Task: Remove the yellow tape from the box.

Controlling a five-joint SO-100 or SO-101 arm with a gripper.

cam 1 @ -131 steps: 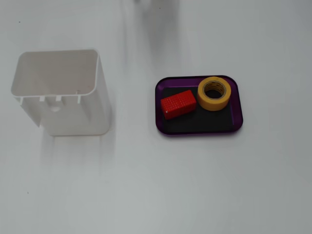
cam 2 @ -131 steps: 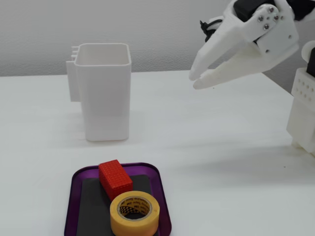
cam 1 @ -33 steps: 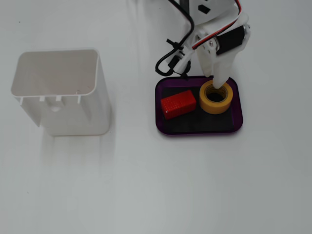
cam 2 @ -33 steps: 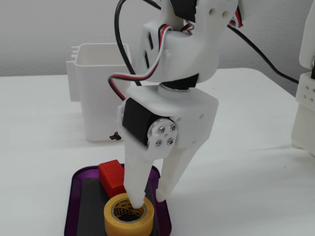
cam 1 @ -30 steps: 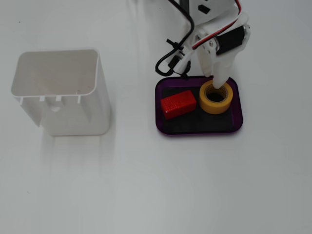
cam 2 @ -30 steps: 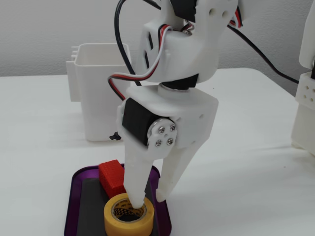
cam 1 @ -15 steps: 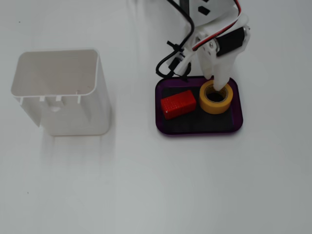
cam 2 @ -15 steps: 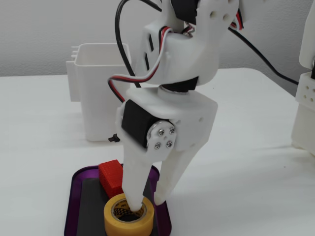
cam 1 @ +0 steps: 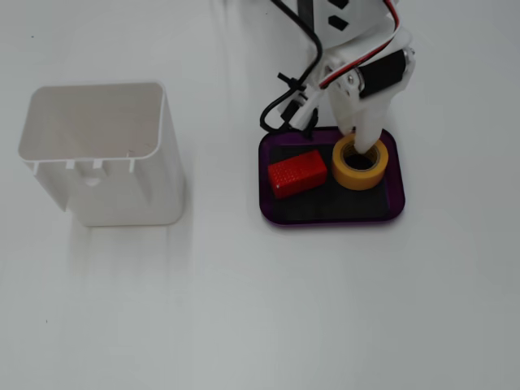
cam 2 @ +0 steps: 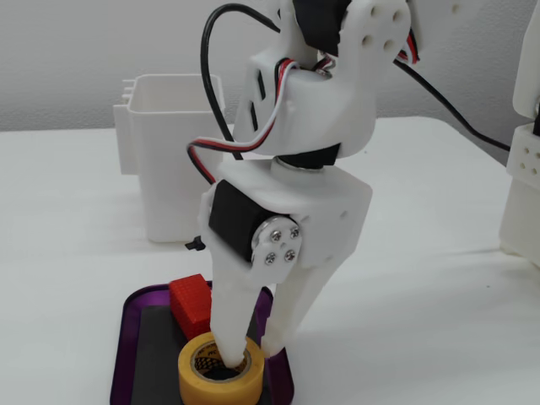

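The yellow tape (cam 1: 351, 172) lies flat at the right end of the purple box (cam 1: 333, 221), next to a red block (cam 1: 297, 172). My gripper (cam 1: 357, 143) comes down on the tape from the far side. In a fixed view, one finger (cam 2: 226, 342) reaches into the hole of the tape (cam 2: 215, 384). The other finger (cam 2: 277, 333) stands against the roll's outer side, so my gripper (cam 2: 251, 348) pinches its wall. The tape rests on the black floor of the box (cam 2: 126, 337). The red block (cam 2: 192, 305) sits just behind the tape in that view.
A tall white plastic bin (cam 1: 97, 154) stands on the white table to the left of the box, also seen behind the arm (cam 2: 173, 169). Black cables (cam 1: 280, 101) hang by the box's far rim. A white structure (cam 2: 523, 169) stands at the right edge.
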